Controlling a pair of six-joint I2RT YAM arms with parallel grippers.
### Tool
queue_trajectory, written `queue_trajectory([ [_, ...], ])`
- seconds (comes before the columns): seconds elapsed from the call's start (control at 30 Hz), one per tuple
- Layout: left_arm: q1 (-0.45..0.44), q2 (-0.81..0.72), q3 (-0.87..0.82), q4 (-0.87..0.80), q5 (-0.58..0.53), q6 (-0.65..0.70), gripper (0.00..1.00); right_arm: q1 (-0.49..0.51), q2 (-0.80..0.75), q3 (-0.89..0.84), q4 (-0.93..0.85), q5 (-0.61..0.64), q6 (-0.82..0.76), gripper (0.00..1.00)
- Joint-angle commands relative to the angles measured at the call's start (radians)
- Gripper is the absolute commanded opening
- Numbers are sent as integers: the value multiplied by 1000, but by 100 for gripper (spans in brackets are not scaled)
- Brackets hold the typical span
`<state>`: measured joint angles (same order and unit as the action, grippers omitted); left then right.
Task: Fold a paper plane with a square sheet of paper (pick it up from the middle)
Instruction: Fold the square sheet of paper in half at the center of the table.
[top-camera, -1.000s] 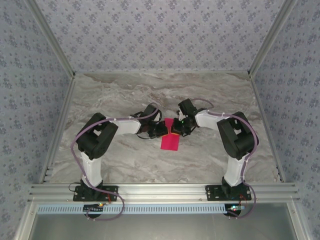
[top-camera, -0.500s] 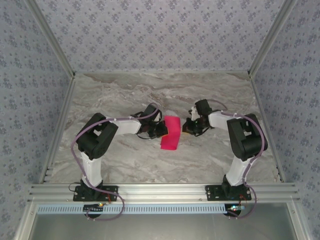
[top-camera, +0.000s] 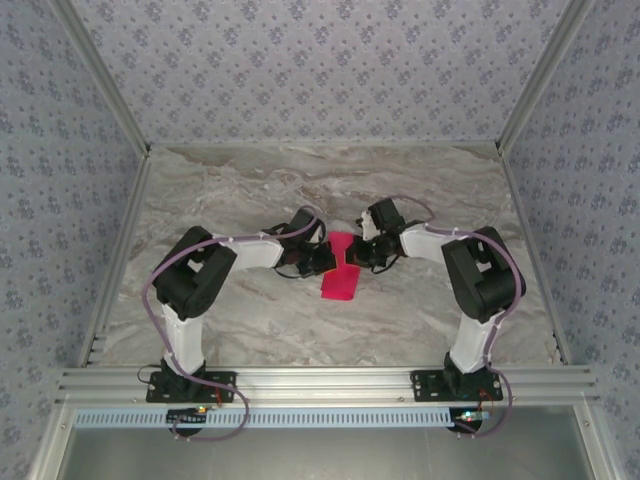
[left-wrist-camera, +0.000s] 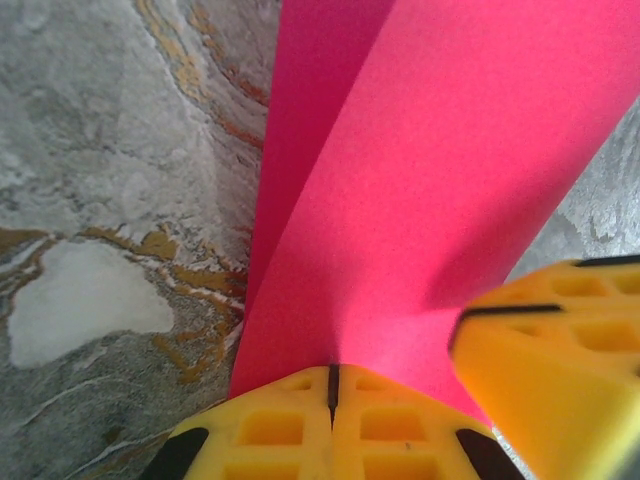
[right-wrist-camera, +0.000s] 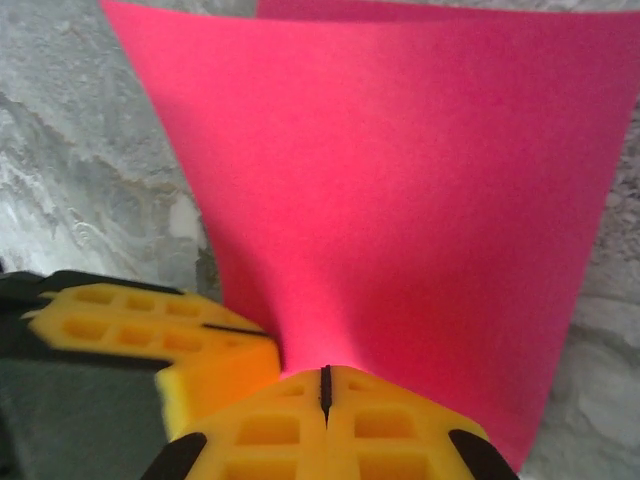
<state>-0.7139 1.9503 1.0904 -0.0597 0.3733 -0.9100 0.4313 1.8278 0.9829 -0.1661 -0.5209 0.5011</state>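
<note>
The square sheet of paper (top-camera: 339, 283), bright magenta-pink, is pinched together and bowed between my two grippers at the middle of the table, its lower part spreading toward the near side. My left gripper (top-camera: 327, 259) is shut on its left edge. In the left wrist view the paper (left-wrist-camera: 420, 200) rises out of the closed seam of the left gripper (left-wrist-camera: 331, 372) as two curved layers. My right gripper (top-camera: 359, 252) is shut on the opposite edge. From the closed right gripper (right-wrist-camera: 325, 372) the paper (right-wrist-camera: 400, 180) fans out. The two grippers sit almost touching.
The marble-patterned table (top-camera: 250, 190) spreads around the arms, bounded by patterned walls on the left, back and right. A metal rail (top-camera: 320, 382) carrying both arm bases runs along the near edge.
The right gripper swung out to the right, spreading the paper wider, then came back left close to the left gripper, bunching the paper narrow again. The left arm stayed still.
</note>
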Motion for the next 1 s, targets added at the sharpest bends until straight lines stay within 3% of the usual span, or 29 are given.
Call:
queue_trajectory([
  [0.0, -17, 103, -73, -243, -120, -5, 0, -23, 39, 12, 49, -36, 34, 0],
  [0.37, -17, 99, -106, -230, -122, -24, 0, -226, -23, -71, 40, 58, 11, 0],
  [0.53, -16, 101, -104, -225, -120, -23, 0, -159, -108, -45, 52, 36, 25, 0],
  [0.73, -17, 104, -101, -229, -119, -18, 0, -38, -28, 28, 63, 6, 41, 0],
  [0.97, -17, 104, -103, -233, -122, -17, 0, -41, 65, 60, 91, 4, 54, 0],
])
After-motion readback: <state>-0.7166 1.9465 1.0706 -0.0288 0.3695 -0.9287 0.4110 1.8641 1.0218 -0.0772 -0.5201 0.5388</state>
